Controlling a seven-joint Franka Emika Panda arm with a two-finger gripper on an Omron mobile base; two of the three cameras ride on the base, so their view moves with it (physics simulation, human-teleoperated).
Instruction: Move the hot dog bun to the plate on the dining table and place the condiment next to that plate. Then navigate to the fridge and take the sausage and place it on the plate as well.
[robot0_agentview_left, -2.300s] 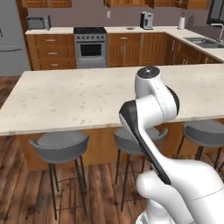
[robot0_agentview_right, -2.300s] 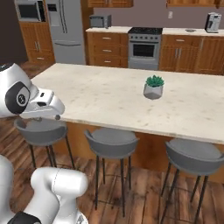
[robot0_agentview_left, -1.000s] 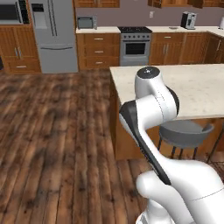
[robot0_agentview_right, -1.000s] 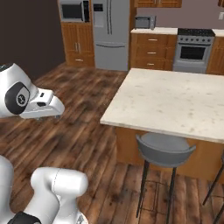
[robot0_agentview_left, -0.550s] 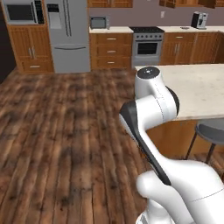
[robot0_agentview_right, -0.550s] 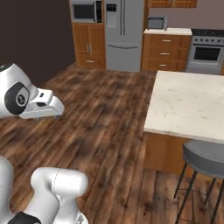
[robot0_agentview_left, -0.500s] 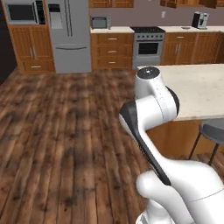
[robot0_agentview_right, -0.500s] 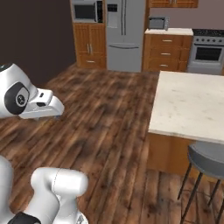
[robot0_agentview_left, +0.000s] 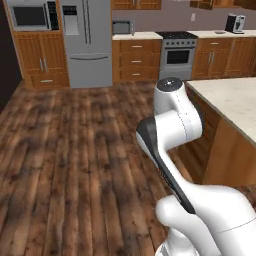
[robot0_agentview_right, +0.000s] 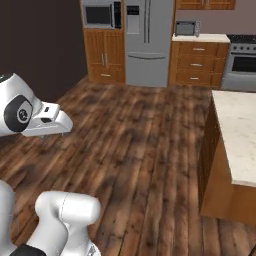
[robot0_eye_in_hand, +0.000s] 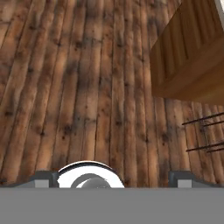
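Sausage fetching looks like the step in hand: you are on the drive to the fridge, and no sausage is out in the open. Nearest, at the bottom of the hand view, your gripper (robot0_eye_in_hand: 112, 178) hangs wide and empty over the wood floor (robot0_eye_in_hand: 78, 87). Farther off, the fridge (robot0_agentview_left: 86, 42) stands shut at upper left; next you need to close in and open it.

Fridge (robot0_agentview_left: 85, 42) stands ahead beyond the floor (robot0_agentview_left: 75, 165), island counter (robot0_agentview_left: 230, 100) right.

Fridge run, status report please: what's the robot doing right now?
Jaws open, holding nothing. Fridge ahead across the wood floor, doors closed. Island counter off to the right, path looks free.
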